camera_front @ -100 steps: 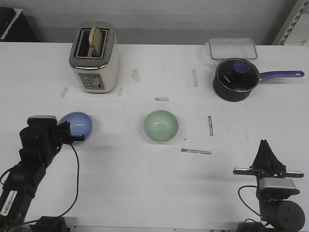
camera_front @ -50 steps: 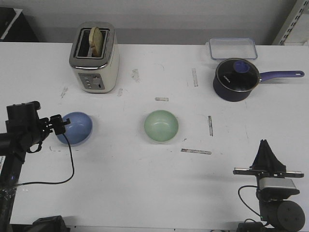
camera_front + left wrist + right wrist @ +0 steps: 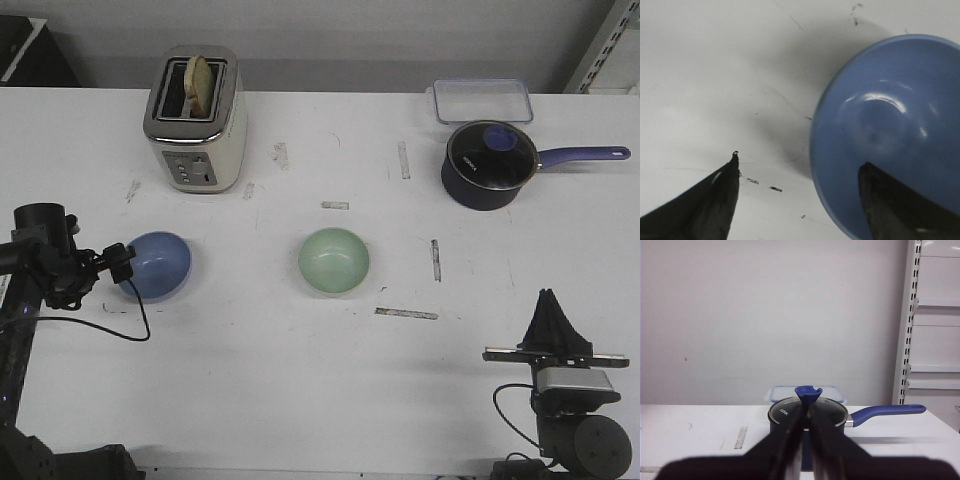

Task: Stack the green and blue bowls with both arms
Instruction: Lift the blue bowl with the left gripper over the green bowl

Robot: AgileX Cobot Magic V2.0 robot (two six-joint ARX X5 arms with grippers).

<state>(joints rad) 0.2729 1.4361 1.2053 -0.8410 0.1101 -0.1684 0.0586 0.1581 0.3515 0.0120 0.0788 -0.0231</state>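
Note:
The periwinkle blue bowl [image 3: 160, 265] sits on the white table at the left. The pale mint green bowl [image 3: 334, 260] sits at the table's middle, apart from it. My left gripper [image 3: 118, 262] is open at the blue bowl's left rim. In the left wrist view the left gripper [image 3: 800, 162] straddles the rim of the blue bowl [image 3: 890, 115], with one finger over its inside and the other over bare table. My right gripper [image 3: 548, 312] is shut and empty near the front right edge, far from both bowls; it also shows shut in the right wrist view [image 3: 805, 410].
A cream toaster [image 3: 194, 120] with bread stands at the back left. A dark navy saucepan [image 3: 488, 164] with a glass lid and a clear container [image 3: 482, 99] are at the back right. Tape marks [image 3: 406, 313] lie on the table.
My left arm has swung out to the left and its gripper now sits at the blue bowl's left rim. The bowls and the right arm have not moved.

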